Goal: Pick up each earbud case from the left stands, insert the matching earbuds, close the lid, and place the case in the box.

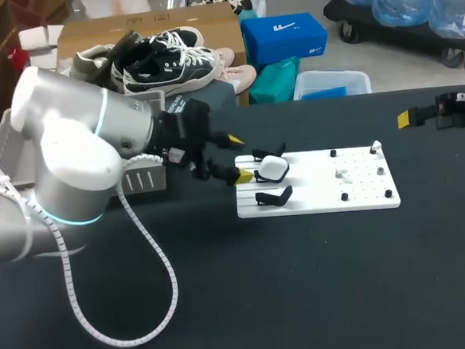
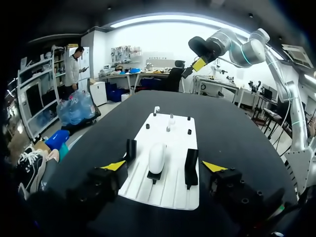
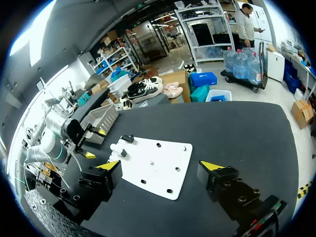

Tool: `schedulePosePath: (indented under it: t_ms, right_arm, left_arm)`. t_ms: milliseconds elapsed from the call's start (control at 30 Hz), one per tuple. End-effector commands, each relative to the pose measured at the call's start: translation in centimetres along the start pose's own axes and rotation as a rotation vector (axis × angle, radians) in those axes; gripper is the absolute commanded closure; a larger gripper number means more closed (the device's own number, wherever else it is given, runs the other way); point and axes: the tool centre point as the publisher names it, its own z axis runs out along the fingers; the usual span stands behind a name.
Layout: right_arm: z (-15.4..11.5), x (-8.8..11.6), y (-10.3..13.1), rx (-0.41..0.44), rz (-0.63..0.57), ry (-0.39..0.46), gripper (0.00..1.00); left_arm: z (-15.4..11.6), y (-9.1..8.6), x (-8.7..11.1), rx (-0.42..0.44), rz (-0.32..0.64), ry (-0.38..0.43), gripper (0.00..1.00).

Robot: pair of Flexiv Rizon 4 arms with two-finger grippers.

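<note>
Our left gripper (image 2: 163, 166) hangs wide open and holds nothing, low at the near end of the white board (image 2: 174, 190). The white case (image 2: 157, 157) sits on the middle stand just ahead of the gap between the fingers, and neither finger touches it. An empty black stand (image 2: 191, 168) rises on each side of the case. Our right gripper (image 3: 159, 166) is also spread wide and empty, well apart from the case, beyond the board's far end.

White oval earbud case (image 2: 157, 157): black upright stands (image 2: 191, 167) close on both sides, approach open from above and across bare white board (image 2: 173, 193) from left gripper (image 2: 164, 166).
</note>
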Motion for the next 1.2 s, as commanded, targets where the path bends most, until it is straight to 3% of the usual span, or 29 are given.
schedulePosePath:
  t_ms: [33, 500, 1200]
  right_arm:
    - [0.0, 0.0, 0.0, 0.002, 0.0, 0.001, 0.0]
    - [0.0, 0.0, 0.0, 0.002, 0.0, 0.001, 0.0]
    - [0.0, 0.0, 0.0, 0.002, 0.0, 0.001, 0.0]
  left_arm:
    - [1.4, 0.7, 0.1, 0.004, 0.007, -0.002, 0.0]
    - [4.5, 2.0, 0.2, 0.099, 0.045, 0.03, 0.0]
    - [5.0, 0.9, 0.8, 0.135, 0.048, 0.014, 0.0]
